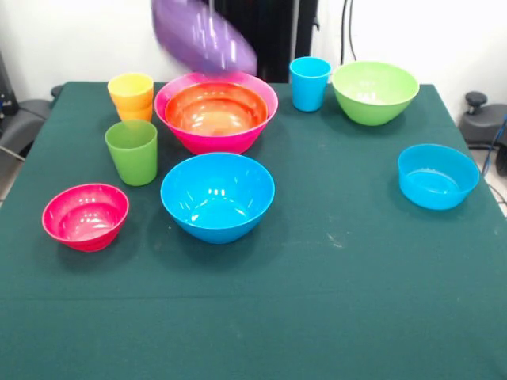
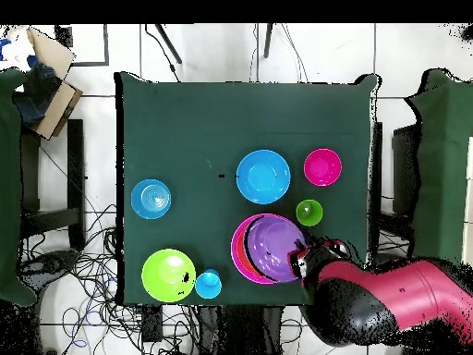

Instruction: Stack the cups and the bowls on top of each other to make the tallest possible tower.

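Hanging tilted and blurred above the pink bowl (image 1: 215, 136), the purple bowl (image 1: 203, 36) is being carried by the gripper (image 2: 302, 260), which in the overhead view is sitting at the purple bowl's rim on the arm's side; its fingers are clamped on that rim, though the front view is showing no fingers. Directly below the gripper's load, the orange bowl (image 1: 215, 109) is nesting inside the pink bowl. Just beside the gripper in the overhead view, the green cup (image 2: 309, 213) is standing upright. Further out from it, the large blue bowl (image 2: 263, 176) and the red-pink bowl (image 2: 322, 167) are resting apart on the green tablecloth (image 2: 185, 120). On the far side of the pink bowl from the gripper, the blue cup (image 2: 208, 284) is sitting just beside the light green bowl (image 2: 168, 275), with the light blue bowl (image 2: 151, 199) well apart. In the front view the yellow cup (image 1: 131, 89) is sitting in the orange cup (image 1: 136, 112), just beside the pink bowl
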`<action>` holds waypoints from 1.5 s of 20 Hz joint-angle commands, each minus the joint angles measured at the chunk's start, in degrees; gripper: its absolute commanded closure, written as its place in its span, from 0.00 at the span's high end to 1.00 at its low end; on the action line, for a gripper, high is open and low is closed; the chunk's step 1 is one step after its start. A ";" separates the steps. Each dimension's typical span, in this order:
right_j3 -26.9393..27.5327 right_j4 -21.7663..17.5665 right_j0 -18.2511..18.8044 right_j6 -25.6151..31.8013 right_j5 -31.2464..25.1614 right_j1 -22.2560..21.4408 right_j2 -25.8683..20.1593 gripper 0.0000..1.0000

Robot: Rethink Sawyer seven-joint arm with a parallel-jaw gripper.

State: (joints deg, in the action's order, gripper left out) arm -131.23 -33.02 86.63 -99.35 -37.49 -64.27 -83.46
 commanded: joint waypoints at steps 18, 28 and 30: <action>-5.04 -3.39 -4.58 3.26 4.83 -2.03 -1.15 1.00; -2.28 -1.64 -9.03 1.30 3.21 -2.26 0.13 1.00; -0.75 -1.67 -10.79 1.12 2.24 -1.56 1.54 1.00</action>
State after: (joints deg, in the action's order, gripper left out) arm -132.33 -33.13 81.47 -99.35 -35.25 -66.71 -84.83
